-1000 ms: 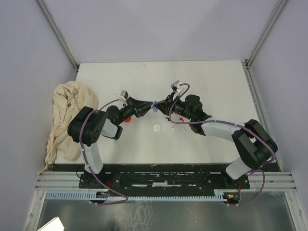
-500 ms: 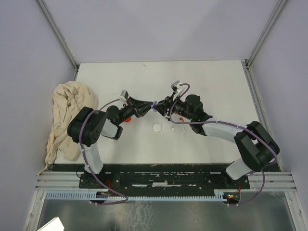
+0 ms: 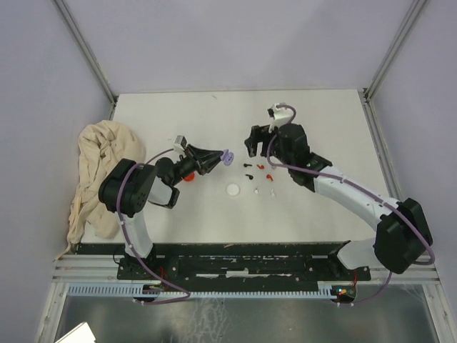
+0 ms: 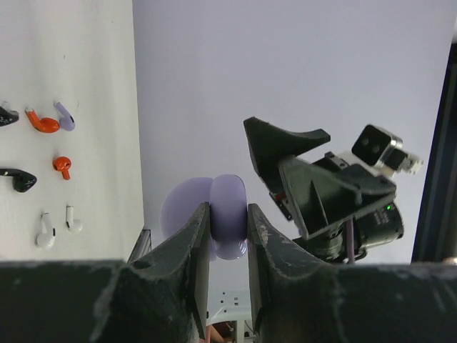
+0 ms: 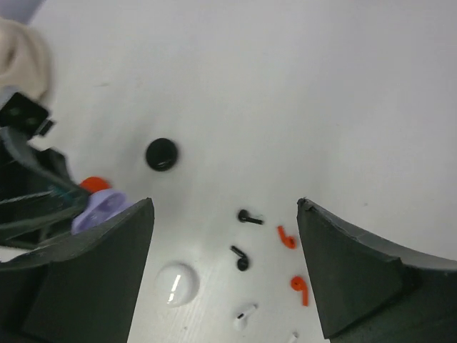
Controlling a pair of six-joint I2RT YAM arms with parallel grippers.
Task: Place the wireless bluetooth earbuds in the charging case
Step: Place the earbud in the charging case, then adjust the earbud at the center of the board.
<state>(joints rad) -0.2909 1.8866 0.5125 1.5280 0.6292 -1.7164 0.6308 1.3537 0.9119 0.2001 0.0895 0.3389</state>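
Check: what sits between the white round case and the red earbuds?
Two black earbuds lie between the white round case and the red earbuds, touching neither. This is clearest in the right wrist view.

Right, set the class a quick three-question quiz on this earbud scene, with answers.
1. True or false: the left gripper is shut on the lilac case.
2. Which case lies nearest the white earbuds? A black, B white, C red.
3. Fill in: the right gripper has its jaws ____.
Key: 1 true; 2 B, the white case; 3 open.
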